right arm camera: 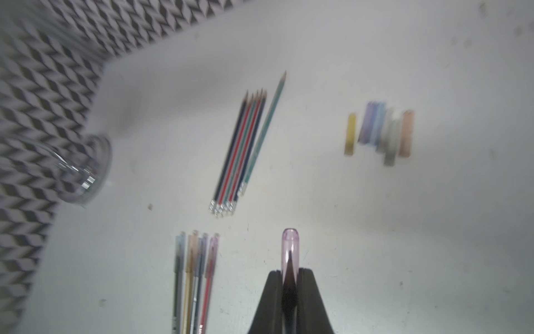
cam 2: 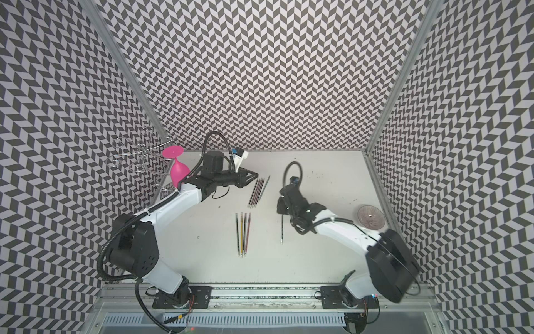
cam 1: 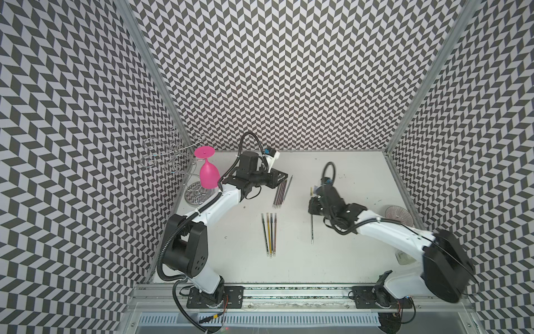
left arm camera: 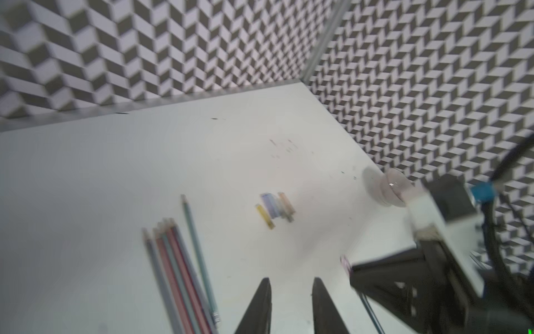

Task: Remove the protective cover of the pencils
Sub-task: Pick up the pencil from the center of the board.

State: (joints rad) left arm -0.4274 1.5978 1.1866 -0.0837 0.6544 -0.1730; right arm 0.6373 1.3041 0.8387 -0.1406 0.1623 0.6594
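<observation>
Clamping the held pencil (cam 1: 312, 228) just behind its pink cap (right arm camera: 289, 243), the right gripper (right arm camera: 290, 273) carries it with its long axis running up-down in both top views, cap end toward the top. The left gripper (left arm camera: 291, 282), jaws apart and empty, sits upper left of it, so it likely reaches rightward to pull. Four capped pencils (cam 1: 268, 235) lie at centre, six bare pencils (cam 1: 281, 192) above them, and roughly six blurred loose caps (right arm camera: 378, 130).

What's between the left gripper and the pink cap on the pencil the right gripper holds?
Nothing visible: in the left wrist view only bare table lies between the left gripper and the pink cap.
</observation>
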